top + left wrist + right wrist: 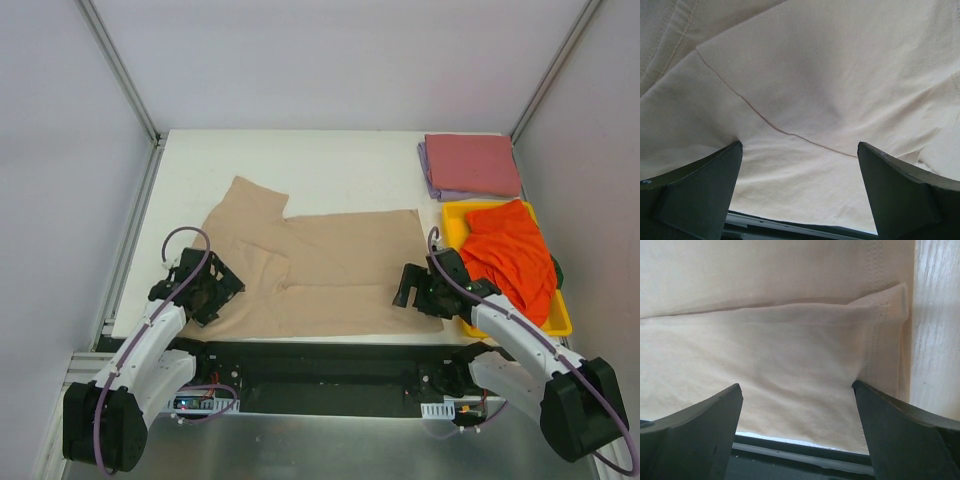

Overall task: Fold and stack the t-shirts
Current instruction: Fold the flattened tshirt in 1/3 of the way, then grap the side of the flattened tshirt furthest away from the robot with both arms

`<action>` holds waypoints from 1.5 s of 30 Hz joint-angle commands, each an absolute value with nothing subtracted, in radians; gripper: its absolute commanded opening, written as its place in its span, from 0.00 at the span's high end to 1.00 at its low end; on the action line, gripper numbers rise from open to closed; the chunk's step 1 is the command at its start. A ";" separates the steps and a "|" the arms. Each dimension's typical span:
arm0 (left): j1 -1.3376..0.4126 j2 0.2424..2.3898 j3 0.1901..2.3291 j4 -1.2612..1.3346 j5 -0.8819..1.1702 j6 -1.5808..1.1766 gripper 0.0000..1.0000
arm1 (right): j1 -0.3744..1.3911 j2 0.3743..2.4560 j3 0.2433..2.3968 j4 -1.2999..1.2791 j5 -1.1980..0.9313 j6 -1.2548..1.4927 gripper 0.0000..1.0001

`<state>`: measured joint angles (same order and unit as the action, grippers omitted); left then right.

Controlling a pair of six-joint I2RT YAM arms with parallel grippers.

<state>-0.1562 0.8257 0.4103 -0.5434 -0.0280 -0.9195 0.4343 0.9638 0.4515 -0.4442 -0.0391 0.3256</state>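
The tan t-shirt [320, 270] lies spread on the white table, partly folded, one sleeve pointing to the far left. My left gripper [212, 290] is open and pressed down on its near left part; the cloth [805, 100] fills that wrist view between the fingers. My right gripper [412, 288] is open over the near right hem corner [885, 305]. The orange-red t-shirt [512, 255] lies crumpled in the yellow tray [452, 222]. The dusty pink-red t-shirt [470, 163] lies folded on the lavender one [432, 180] at the far right.
The table's near edge and a black rail [330, 360] run just below the tan shirt. Bare white table [937, 340] shows right of the hem. Grey walls with metal posts close in the sides.
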 commanded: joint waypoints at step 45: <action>-0.083 2.536 2.436 -0.762 -0.028 -0.144 0.27 | 0.275 1.588 1.146 -0.522 0.074 0.107 0.04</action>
<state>-0.0898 2.5286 2.4248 -0.7307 -0.0303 -0.2089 0.2806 1.5837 1.1080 -0.5289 0.0891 0.1192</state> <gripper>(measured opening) 0.755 0.963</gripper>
